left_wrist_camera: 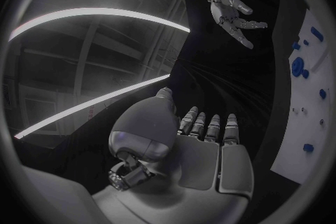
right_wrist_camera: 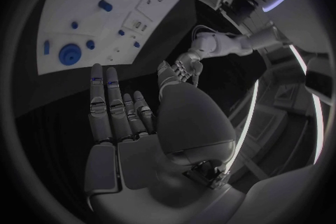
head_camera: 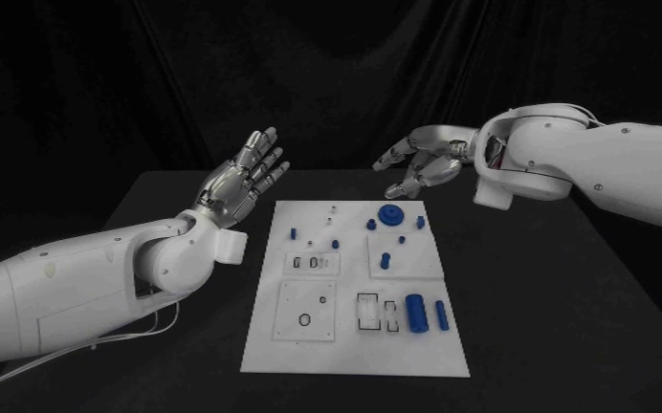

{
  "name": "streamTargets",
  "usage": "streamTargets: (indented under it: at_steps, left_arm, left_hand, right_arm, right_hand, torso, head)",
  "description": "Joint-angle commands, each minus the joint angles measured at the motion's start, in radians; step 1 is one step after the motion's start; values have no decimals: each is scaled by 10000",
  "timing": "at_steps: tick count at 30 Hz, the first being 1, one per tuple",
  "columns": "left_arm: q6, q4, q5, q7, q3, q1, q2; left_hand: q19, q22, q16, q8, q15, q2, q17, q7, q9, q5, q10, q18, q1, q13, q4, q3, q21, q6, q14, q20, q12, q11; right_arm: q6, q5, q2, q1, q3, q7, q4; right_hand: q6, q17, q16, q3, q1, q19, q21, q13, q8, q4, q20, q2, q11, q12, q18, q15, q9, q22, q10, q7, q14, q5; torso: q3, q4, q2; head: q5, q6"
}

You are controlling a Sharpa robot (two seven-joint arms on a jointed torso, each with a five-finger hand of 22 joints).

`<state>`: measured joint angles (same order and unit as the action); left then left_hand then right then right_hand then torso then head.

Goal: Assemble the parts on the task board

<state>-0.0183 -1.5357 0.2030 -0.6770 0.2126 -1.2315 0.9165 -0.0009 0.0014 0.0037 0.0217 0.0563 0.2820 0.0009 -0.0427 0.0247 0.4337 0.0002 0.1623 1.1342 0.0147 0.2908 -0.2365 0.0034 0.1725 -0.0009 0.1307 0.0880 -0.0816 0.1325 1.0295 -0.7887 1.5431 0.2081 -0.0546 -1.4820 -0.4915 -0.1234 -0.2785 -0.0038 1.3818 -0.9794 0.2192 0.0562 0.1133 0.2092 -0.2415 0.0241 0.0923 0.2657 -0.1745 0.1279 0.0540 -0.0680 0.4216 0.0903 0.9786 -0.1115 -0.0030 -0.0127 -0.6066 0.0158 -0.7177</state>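
The white task board [head_camera: 345, 346] lies in the middle of the black table. Small blue parts sit on it: a round gear-like piece [head_camera: 392, 214] near the far edge, a peg [head_camera: 386, 261] mid-board, and two cylinders [head_camera: 415, 314] near the front right. My left hand [head_camera: 246, 178] is raised above the table left of the board, fingers spread and holding nothing. My right hand [head_camera: 425, 163] hovers over the table beyond the board's far right corner, fingers apart and empty. The right wrist view shows the board [right_wrist_camera: 77, 50] with the round blue piece [right_wrist_camera: 69, 55].
Recessed slots and clear frames [head_camera: 370, 311] mark the board's front half. Black table surface [head_camera: 552, 317] extends on both sides of the board. A dark curtain hangs behind the table.
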Motion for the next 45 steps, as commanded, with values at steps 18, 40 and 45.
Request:
streamTargets:
  at_steps: [18,40,45]
  left_arm:
    - [-281,51,41,-1571,-11,-57,12]
    - [-447,344,40,-1594,-10,-57,-12]
    - [-448,371,40,-1586,-10,-57,21]
  left_hand:
    - [46,16,-37,183,216,33,-9,256,72,102,44,-133,196,41,22,107,3,586,9,260,237,241]
    - [73,33,-37,208,215,50,-9,328,74,139,34,-54,235,32,18,143,27,644,9,394,200,311]
    - [76,35,-37,203,204,47,-9,344,69,183,32,-30,271,35,8,163,30,614,9,414,213,341]
  right_arm:
    - [-2882,7385,926,-795,-7,335,743]
    - [-4320,7781,1696,-2093,-8,1072,2076]
    - [-4311,7783,1899,-2275,-8,1167,2371]
  right_hand:
    - [-2871,-6088,-6253,1243,311,-2909,4080,113,-169,-2212,1733,-51,-321,-561,-31,-1579,203,-3742,4003,-614,3937,-1152]
    - [-3171,-8108,-8211,1211,-55,-2526,6641,132,-211,-1652,1779,289,-432,-925,151,-1737,278,-6778,3991,-719,4367,-1422]
    - [-3215,-8141,-8241,1301,71,-2448,6742,149,-218,-1716,1777,299,-430,-909,154,-1737,302,-6948,4093,-689,4353,-1634]
  torso:
    - [-58,-56,-250]
    - [-45,-47,-253]
    - [-52,-66,-260]
  head:
    - [-59,-13]
    - [5,-38]
    - [-68,20]
